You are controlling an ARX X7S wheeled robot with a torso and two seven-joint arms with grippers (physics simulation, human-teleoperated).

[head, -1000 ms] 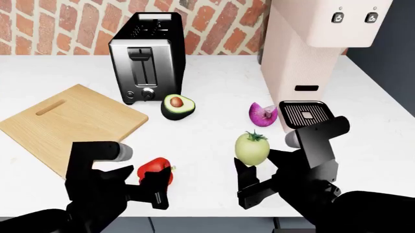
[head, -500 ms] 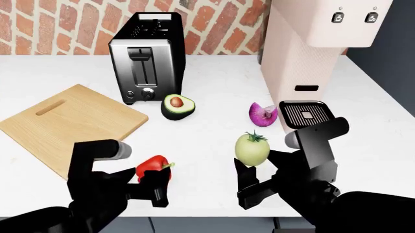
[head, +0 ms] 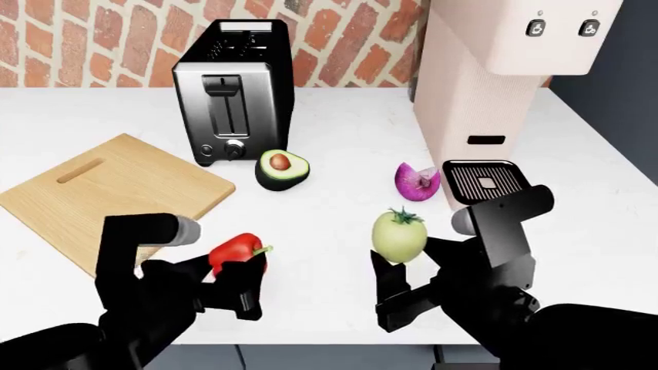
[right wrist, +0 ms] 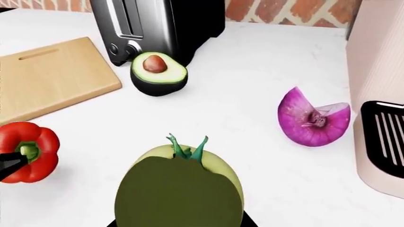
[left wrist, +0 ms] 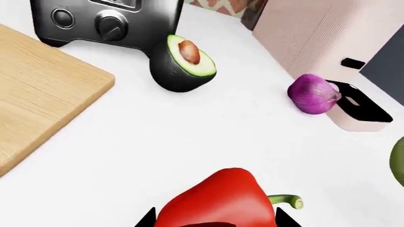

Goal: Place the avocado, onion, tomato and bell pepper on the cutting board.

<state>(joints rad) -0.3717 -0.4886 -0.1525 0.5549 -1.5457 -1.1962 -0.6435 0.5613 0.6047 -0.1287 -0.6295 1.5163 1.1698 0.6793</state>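
Note:
My left gripper (head: pixel 224 275) is shut on the red bell pepper (head: pixel 233 254), held just above the counter right of the cutting board (head: pixel 103 196); the pepper shows at the bottom middle of the left wrist view (left wrist: pixel 218 201). My right gripper (head: pixel 408 266) is shut on the pale green tomato (head: pixel 399 235), which shows at the lower middle of the right wrist view (right wrist: pixel 180 189). The halved avocado (head: pixel 280 169) lies in front of the toaster, pit up. The purple onion piece (head: pixel 417 181) lies by the coffee machine's drip tray. The light-wood board lies at the left with nothing on it.
A steel toaster (head: pixel 234 91) stands behind the board and avocado. A pink coffee machine (head: pixel 494 77) with a black drip tray (head: pixel 485 181) stands at the right. A brick wall runs behind. The counter's front edge is just under both grippers.
My left gripper has lifted the bell pepper and carried it a little left and up. The right gripper and tomato have stayed put.

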